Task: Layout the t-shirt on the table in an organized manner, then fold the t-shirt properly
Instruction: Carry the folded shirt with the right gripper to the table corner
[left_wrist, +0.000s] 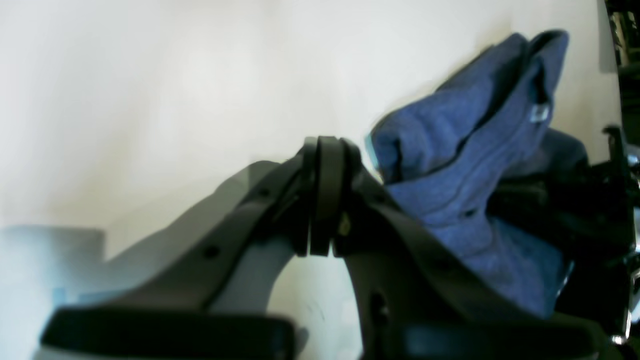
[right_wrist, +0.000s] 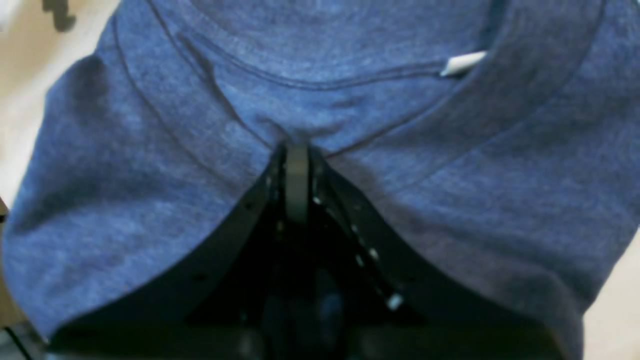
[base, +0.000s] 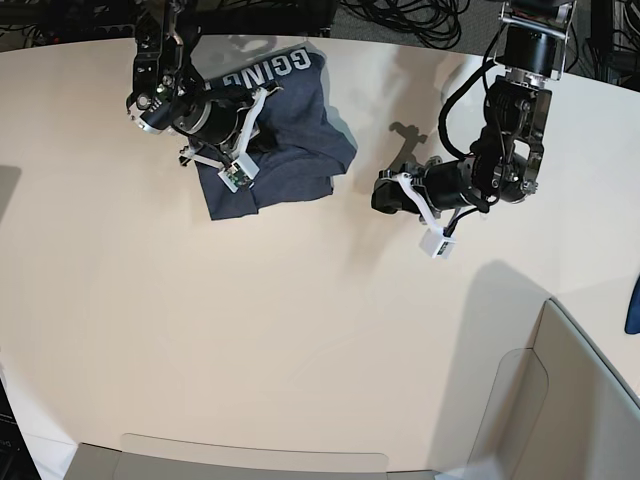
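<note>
The right gripper's (right_wrist: 297, 150) fingers (right_wrist: 297, 190) are pinched together on a fold of the t-shirt (right_wrist: 150, 175) at its neck seam, cloth bulging to both sides of them and the small white neck label (right_wrist: 462, 63) up and to one side, a hold that looks meant for moving the folded shirt aside. The left gripper (left_wrist: 325, 145) has its fingers (left_wrist: 327, 190) clenched on nothing, the shirt just beyond them. The shirt is folded into a compact bundle, so laying out and folding are done.

Navy heathered t-shirt (base: 285, 150) with pale lettering, off-white table (base: 250, 330)
</note>
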